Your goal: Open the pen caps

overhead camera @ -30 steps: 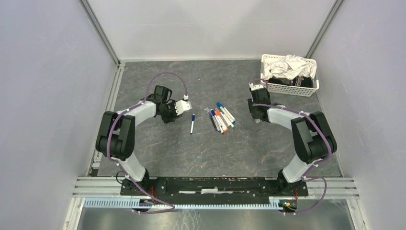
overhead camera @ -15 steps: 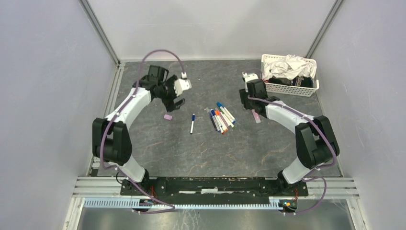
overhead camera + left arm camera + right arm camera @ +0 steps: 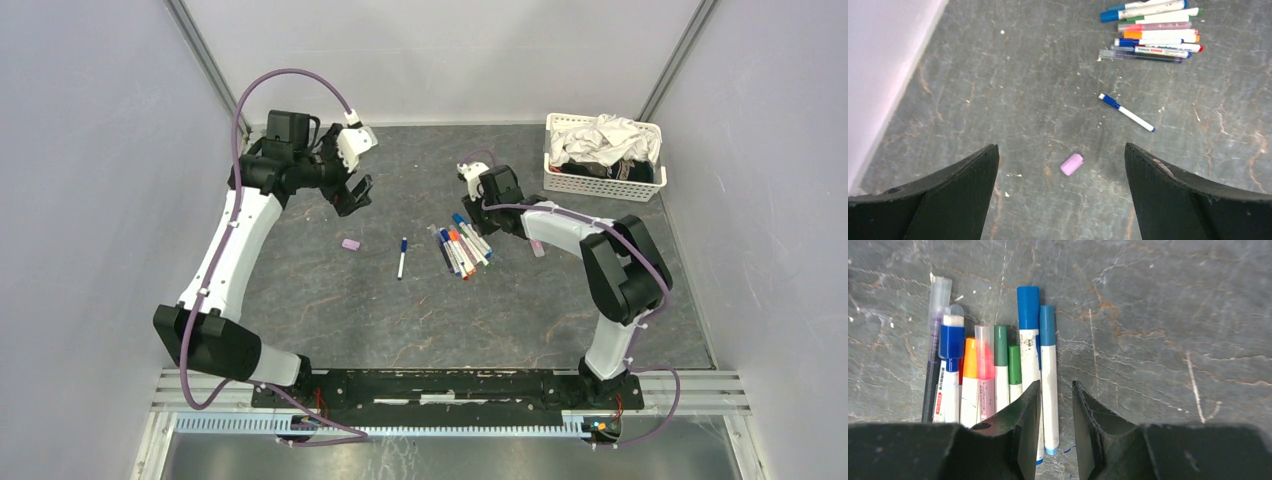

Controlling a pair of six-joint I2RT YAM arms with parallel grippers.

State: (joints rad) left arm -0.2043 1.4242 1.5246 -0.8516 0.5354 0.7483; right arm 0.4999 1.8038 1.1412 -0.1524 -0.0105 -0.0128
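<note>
A small lilac cap (image 3: 1071, 163) lies alone on the table (image 3: 330, 310), below and between the fingers of my left gripper (image 3: 1060, 146). That gripper (image 3: 352, 192) hangs high above it, wide open and empty. A single blue-capped pen (image 3: 401, 257) lies to the cap's right. Several capped pens (image 3: 462, 245) lie side by side in a bunch. My right gripper (image 3: 1056, 385) hovers over the bunch's right edge, its jaws a narrow gap apart and nothing held. A white pen with a blue cap (image 3: 1047, 325) shows through that gap. A lilac pen barrel (image 3: 537, 245) lies beside the right forearm.
A white mesh basket (image 3: 600, 188) of crumpled cloth stands at the back right corner. Grey walls enclose the table on the left, back and right. The back wall shows close by in the left wrist view.
My left gripper opened, dropped the lilac cap on the table, then rose and moved back. My right gripper set down the lilac barrel, moved left over the pens and narrowed.
</note>
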